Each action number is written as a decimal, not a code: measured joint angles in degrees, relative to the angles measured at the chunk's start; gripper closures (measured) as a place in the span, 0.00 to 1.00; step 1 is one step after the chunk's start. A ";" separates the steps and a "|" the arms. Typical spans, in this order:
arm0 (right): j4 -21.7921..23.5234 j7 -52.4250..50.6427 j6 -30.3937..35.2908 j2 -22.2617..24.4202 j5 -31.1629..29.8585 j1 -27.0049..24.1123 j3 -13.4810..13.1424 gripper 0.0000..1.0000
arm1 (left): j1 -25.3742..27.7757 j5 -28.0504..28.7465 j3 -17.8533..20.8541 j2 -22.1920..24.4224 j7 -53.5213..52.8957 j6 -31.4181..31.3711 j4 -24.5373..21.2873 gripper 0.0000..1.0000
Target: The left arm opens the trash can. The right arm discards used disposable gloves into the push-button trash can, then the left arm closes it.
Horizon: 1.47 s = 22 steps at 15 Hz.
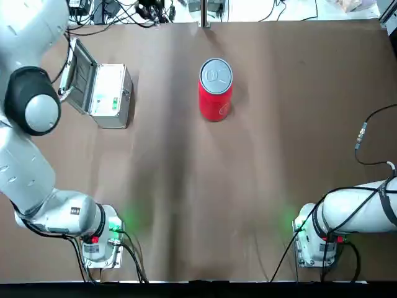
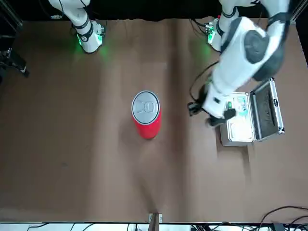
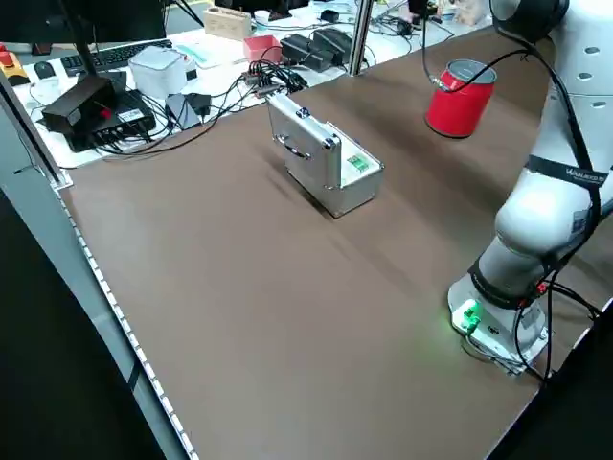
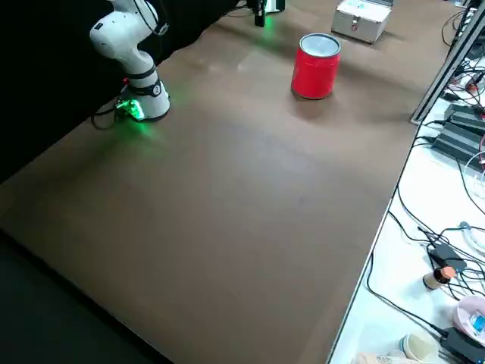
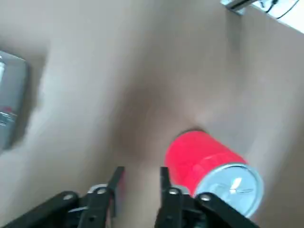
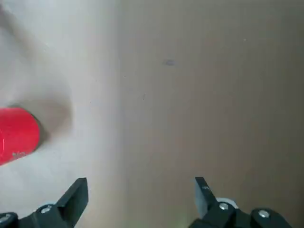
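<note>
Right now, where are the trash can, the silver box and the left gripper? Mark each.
trash can [image 1: 215, 76], top view, on its closed grey lid.
silver box [image 1: 110, 95], top view, on its open tray.
left gripper [image 5: 138, 183], left wrist view, midway between the fingertips.

Robotics lab, two white arms bolted to a brown table [image 1: 186, 205], beside the table a cluttered white bench [image 3: 144, 86] with keyboard [image 3: 101, 57], power bricks [image 3: 321, 46], tangled cables [image 3: 273, 75]

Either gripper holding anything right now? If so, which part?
Nothing is held. The left gripper hangs near the closed trash can, fingers open with only a narrow, empty gap. The right gripper is wide open over bare table.
</note>
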<state>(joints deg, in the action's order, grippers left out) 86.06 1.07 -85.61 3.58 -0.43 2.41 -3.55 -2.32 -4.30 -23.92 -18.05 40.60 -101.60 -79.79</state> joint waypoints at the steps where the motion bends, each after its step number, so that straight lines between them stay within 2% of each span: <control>1: 0.00 0.00 0.02 0.00 0.01 0.01 0.03 0.01 | 1.94 0.00 0.01 0.71 -3.76 2.69 0.02 0.48; 3: 0.00 0.00 0.15 0.00 0.01 0.01 0.05 0.01 | 5.65 0.00 0.03 2.02 -10.89 7.51 0.02 0.30; 6: 0.00 0.00 0.45 0.00 0.01 0.02 0.07 0.01 | 9.80 0.91 0.25 3.20 -20.00 9.83 0.00 0.05; 8: 0.00 0.00 0.50 0.00 0.01 0.02 0.07 0.01 | 11.78 2.93 0.34 3.49 -25.40 10.98 0.00 0.01; 13: 0.00 0.00 0.55 0.00 0.02 0.03 0.08 0.01 | 15.48 6.23 0.42 4.63 -31.22 11.64 0.00 0.01; 16: 0.00 0.00 0.56 0.00 0.02 0.03 0.08 0.01 | 15.86 8.01 0.42 5.29 -32.08 11.65 0.00 0.01; 22: 0.00 0.00 0.58 0.00 0.02 0.03 0.08 0.01 | 16.29 8.11 0.54 5.67 -31.55 11.66 0.00 0.00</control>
<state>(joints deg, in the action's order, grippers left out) 86.06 1.07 -85.03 3.58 -0.41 2.44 -3.47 13.97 3.81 -23.38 -12.38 9.05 -89.94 -79.79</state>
